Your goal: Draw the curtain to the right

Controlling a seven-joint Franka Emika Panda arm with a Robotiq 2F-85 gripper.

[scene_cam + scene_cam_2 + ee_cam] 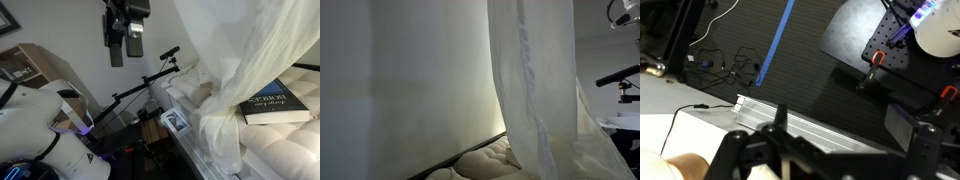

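Straight to the biggest thing, the curtain (232,60) (535,90): sheer, cream-white, on show in both exterior views. Falls from 12 o'clock in soft vertical folds and gathers into a loose heap down around 5 o'clock.

Next in size, the ribbed cushion (285,150) at 4 o'clock: lies under the curtain's lower folds, touching them. Over at 8 o'clock, the white robot base (40,130), well apart from the fabric.

Then the dark-blue book (282,103): lies flat on the cushion at 3 o'clock, near end meeting the bunched fabric.

Now the gripper (124,52): hangs up at 12 o'clock, off the curtain's 9 o'clock side, clear of the folds. Jaws apart and empty.

Same story in the wrist view: gripper (852,117) at 6 o'clock, jaws spread wide, looking down on dark floor. Blue tape strip (775,45) slanting at 11 o'clock, pale rail (750,104) crossing at 6 o'clock.
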